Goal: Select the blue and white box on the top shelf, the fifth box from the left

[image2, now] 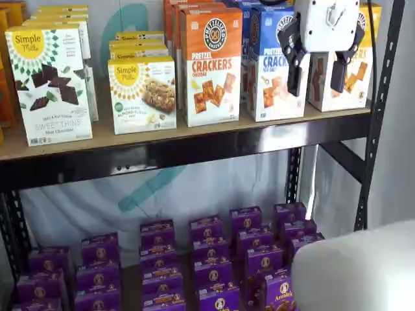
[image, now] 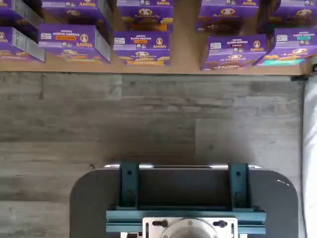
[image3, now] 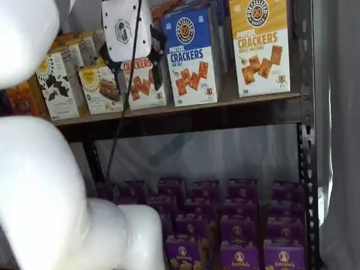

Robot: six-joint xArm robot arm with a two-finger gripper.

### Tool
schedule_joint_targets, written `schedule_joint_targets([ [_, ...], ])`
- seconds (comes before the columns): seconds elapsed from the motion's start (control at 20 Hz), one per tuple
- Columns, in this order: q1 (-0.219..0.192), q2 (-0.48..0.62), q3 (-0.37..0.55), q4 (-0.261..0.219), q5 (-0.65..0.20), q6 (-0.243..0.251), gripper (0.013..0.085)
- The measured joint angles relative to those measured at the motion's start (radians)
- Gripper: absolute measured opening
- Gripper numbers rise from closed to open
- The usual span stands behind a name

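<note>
- The blue and white box (image3: pixel 193 56) is standing upright on the top shelf (image2: pixel 194 139), with "PRETZEL CRACKERS" and "SEA SALT" printed in blue on its white lower half and a round pretzel logo on its blue upper half.
- In both shelf views the orange-and-white carton (image2: pixel 210 65) is sitting just beside that box on one side, reading "PRETZEL CRACKERS CHEDDAR".
- On the other side of the blue and white box, a yellow-topped carton (image3: pixel 260 45) is showing "PRETZEL CRACKERS"; its small flavour line is too fine to read surely.
- The gripper (image2: pixel 321 74) is hanging in front of the blue and white box, its white body above and its two black fingers (image2: pixel 295 71) standing apart with a plain gap between them, holding nothing.
- Further from the blue and white box, beyond the orange carton, a "Simple Mills" almond-flour box (image2: pixel 142 94) and a "Simple Mills" "SWEET THINS" box (image2: pixel 50 84) are standing on the same board.
- Below the top shelf, purple "Annie's" boxes (image3: pixel 239 256) are sitting in rows; the wrist view is showing them (image: pixel 142 47) too, at the edge of grey wood-look flooring (image: pixel 148 119).
</note>
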Motion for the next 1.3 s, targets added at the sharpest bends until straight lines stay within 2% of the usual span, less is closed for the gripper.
schedule_joint_targets([
  [0.05, -0.015, -0.001, 0.002, 0.016, -0.001, -0.008, 0.0850],
  [0.1, -0.060, -0.006, 0.007, 0.065, -0.006, -0.030, 0.0850],
  [0.15, -0.076, -0.008, 0.009, 0.085, -0.008, -0.038, 0.0850],
  [0.3, -0.076, -0.009, 0.009, 0.093, -0.012, -0.038, 0.0850],
  [0.5, -0.037, -0.011, 0.014, 0.053, -0.044, -0.019, 0.0850],
  [0.65, -0.010, -0.007, 0.018, 0.016, -0.108, -0.008, 0.0850],
  [0.8, -0.002, 0.012, 0.007, -0.007, -0.170, -0.008, 0.0850],
  [1.15, -0.047, 0.130, -0.079, -0.035, -0.271, -0.055, 0.0850],
  [1.3, -0.087, 0.191, -0.127, -0.015, -0.290, -0.091, 0.0850],
])
